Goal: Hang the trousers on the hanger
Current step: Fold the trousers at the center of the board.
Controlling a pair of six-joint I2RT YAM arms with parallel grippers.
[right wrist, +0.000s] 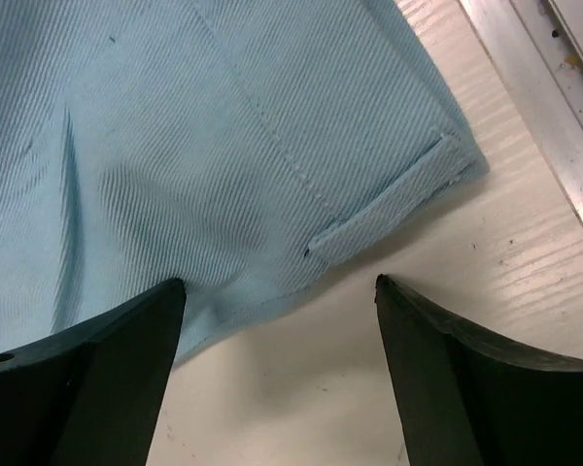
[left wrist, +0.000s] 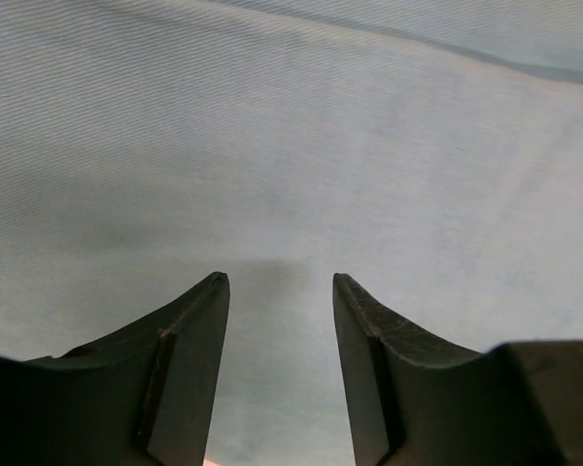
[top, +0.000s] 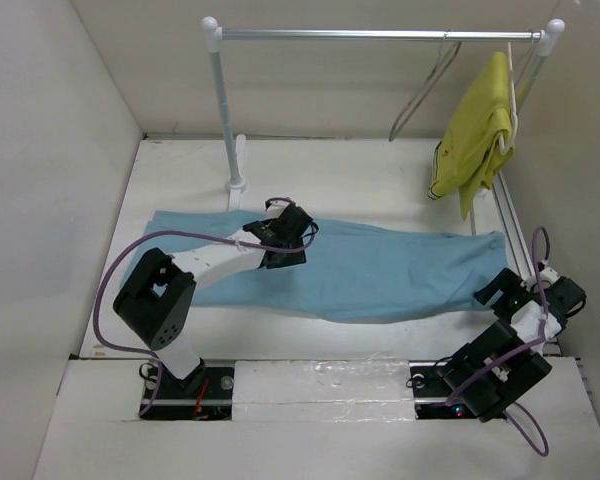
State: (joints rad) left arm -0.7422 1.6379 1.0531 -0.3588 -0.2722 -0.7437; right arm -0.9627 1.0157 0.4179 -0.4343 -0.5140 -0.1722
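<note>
Though flat, trousers (top: 390,272) beneath left end effector (top: 286,238)

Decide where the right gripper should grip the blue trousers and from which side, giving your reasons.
Probably the near edge at the trousers' right end, beside the stitched loop. The cloth lies flat on the table, so only its border offers a lip. The right gripper hangs open over that border; come down from the near side, pinching the edge.
</note>
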